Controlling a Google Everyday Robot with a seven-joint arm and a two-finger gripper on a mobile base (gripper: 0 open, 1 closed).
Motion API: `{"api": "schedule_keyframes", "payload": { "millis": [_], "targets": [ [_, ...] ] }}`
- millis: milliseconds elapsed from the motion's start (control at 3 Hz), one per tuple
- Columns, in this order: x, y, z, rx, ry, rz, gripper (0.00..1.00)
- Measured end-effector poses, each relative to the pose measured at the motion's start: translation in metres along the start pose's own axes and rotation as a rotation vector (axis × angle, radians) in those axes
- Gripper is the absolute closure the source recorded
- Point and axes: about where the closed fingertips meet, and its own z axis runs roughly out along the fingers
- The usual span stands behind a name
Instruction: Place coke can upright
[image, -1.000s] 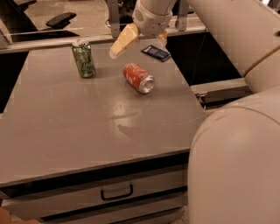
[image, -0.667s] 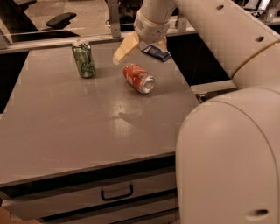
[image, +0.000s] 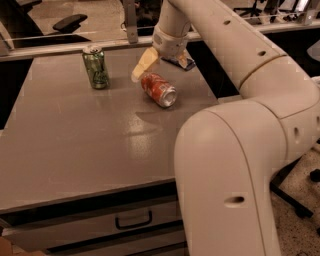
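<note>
The coke can (image: 159, 89) lies on its side on the grey table (image: 75, 150), right of centre towards the back, its silver end facing front right. My gripper (image: 161, 69) hangs just above and behind the can, open. One pale finger (image: 142, 64) reaches down at the can's left end; the other finger (image: 183, 57) shows behind its right side. The fingers do not hold the can. The arm comes down from the upper right.
A green can (image: 96, 66) stands upright at the back left of the table. A small dark flat object (image: 174, 62) lies behind the gripper near the back edge. My white arm and body (image: 235, 165) fill the right side. A drawer handle (image: 134, 220) shows below the table's front edge.
My gripper has come down and closer to the lying coke can. The coke can and the green can have not moved.
</note>
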Motion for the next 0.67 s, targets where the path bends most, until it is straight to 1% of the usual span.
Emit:
{"api": "schedule_keyframes", "payload": {
  "millis": [333, 667],
  "targets": [
    [-0.006, 0.002, 0.011, -0.020, 0.028, -0.033, 0.15],
    [-0.022, 0.012, 0.018, -0.052, 0.030, -0.083, 0.38]
  ]
}}
